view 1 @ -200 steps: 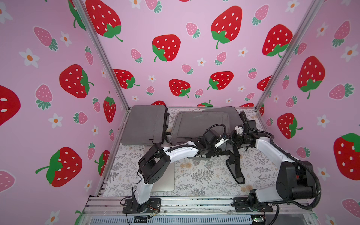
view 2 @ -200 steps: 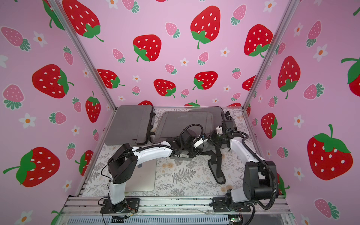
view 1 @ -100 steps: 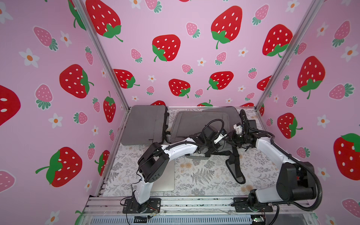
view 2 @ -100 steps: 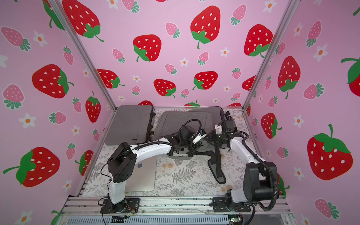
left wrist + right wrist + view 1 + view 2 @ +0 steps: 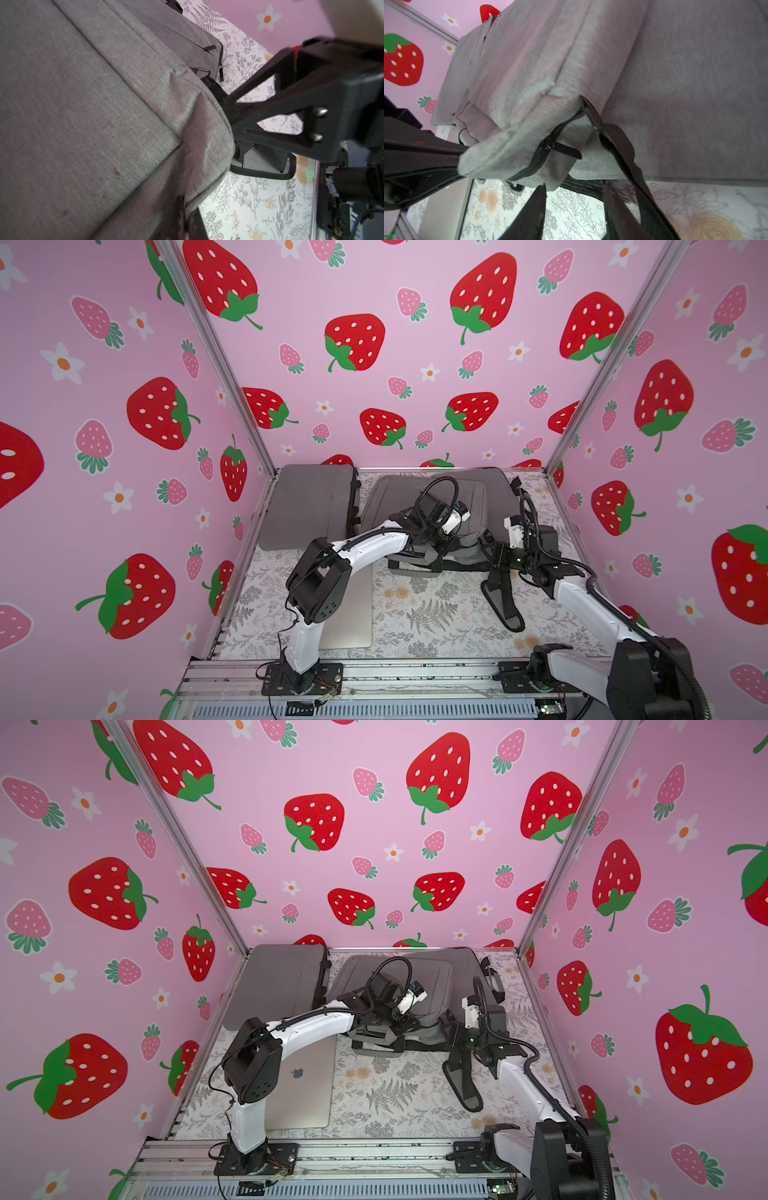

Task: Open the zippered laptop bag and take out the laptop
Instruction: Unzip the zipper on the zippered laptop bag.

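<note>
Left gripper (image 5: 460,164) clenched on laptop bag (image 5: 390,497) corner, mid-frame; right gripper (image 5: 575,197) released beside zipper pull (image 5: 566,151). Unzipping; next likely pinch pull, drag.

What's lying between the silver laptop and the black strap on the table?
Nothing: just bare flowery tablecloth between laptop and strap, seen in both top views.

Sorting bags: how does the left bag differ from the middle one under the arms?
The left bag lies flat, untouched; the middle bag is rumpled, its corner pinched by the left claw. The left bag sits by the wall, the middle bag mid-table. Both are grey fabric.
</note>
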Controlling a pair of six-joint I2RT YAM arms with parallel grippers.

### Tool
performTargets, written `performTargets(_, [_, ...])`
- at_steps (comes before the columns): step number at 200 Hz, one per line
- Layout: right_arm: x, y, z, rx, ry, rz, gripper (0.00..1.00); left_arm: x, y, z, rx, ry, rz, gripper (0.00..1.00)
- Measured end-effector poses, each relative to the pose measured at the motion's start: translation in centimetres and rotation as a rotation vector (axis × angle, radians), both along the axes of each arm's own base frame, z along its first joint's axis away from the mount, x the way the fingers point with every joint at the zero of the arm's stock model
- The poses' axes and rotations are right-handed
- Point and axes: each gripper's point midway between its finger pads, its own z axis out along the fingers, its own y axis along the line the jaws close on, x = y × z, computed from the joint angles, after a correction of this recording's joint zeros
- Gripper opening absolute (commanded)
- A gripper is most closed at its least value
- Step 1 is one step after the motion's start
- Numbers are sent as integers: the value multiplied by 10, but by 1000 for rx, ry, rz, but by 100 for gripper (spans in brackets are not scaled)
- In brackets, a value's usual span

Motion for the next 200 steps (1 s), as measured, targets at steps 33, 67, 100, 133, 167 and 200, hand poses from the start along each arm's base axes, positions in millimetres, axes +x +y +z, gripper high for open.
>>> performTargets(33, [12, 2, -3, -55, -76, 60, 33, -2, 1, 4, -14, 33, -7, 0])
performTargets(67, [23, 7, 3, -89, -134, 113, 33, -2, 1, 9, -14, 43, -10, 0])
performTargets(100, [33, 14, 6, -100, -164, 170, 33, -1, 1, 13, -17, 47, -14, 0])
performTargets(133, [39, 21, 11, -101, -191, 220, 22, 1, 1, 19, -17, 50, -16, 0])
performTargets(167, [38, 26, 15, -114, -216, 274, 5, 3, -2, 18, -15, 59, -25, 0])
performTargets(200, [33, 26, 14, -131, -214, 300, 5, 4, -3, 14, -14, 74, -40, 0])
